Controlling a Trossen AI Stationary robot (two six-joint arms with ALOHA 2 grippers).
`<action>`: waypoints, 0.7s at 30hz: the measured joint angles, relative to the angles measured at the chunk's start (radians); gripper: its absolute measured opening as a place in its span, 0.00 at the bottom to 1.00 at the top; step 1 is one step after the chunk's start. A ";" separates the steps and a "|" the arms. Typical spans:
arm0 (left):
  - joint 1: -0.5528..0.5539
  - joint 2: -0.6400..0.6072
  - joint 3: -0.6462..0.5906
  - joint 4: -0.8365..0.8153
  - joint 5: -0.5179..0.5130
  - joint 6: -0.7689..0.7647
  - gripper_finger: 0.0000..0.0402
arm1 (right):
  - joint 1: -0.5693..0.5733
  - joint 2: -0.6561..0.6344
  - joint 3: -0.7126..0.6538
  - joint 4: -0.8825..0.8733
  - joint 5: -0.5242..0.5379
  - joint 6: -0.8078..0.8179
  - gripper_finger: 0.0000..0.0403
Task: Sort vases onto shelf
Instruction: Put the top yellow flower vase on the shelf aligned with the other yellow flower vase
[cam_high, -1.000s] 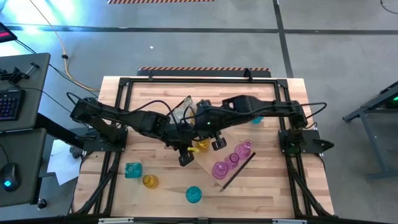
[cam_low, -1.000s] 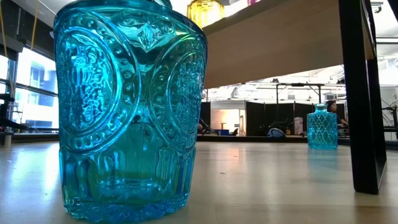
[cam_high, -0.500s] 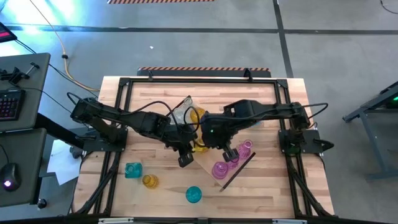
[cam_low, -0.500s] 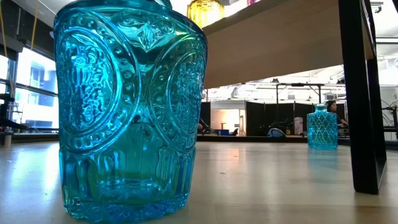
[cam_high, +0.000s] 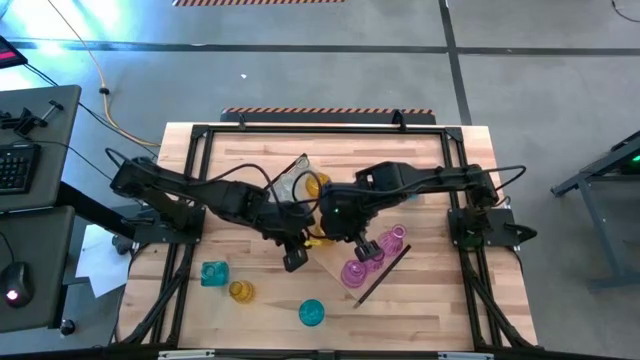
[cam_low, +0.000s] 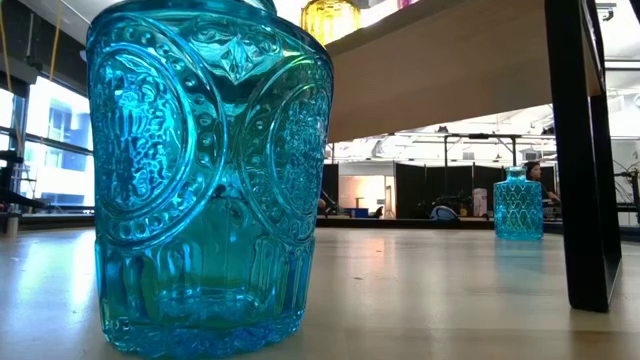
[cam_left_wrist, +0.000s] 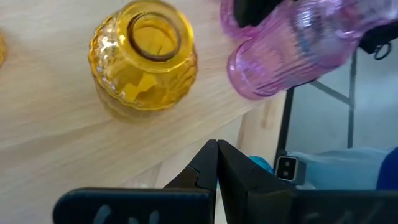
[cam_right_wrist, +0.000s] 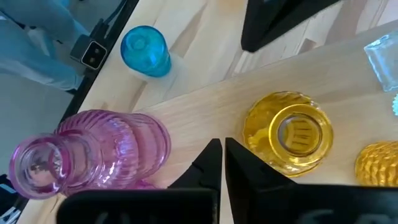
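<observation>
Mid-desk, the shelf (cam_high: 352, 252) carries pink vases (cam_high: 362, 262) and a yellow vase (cam_high: 322, 236). Right gripper (cam_high: 366, 249), jaws just snapped shut empty, hovers above them; left gripper (cam_high: 295, 260) stays shut alongside.

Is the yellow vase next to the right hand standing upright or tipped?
Upright: the yellow vase stands on the shelf, its round mouth facing the camera above it.
</observation>
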 joint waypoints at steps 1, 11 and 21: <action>-0.001 -0.009 0.000 0.002 0.000 0.000 0.00 | -0.002 0.000 0.000 0.002 0.000 -0.001 0.00; -0.028 -0.160 0.000 0.021 -0.129 -0.015 0.00 | -0.037 0.001 0.000 0.003 -0.006 -0.008 0.00; -0.076 -0.269 0.000 0.023 -0.261 -0.015 0.00 | -0.058 0.041 0.000 -0.029 -0.040 -0.029 0.00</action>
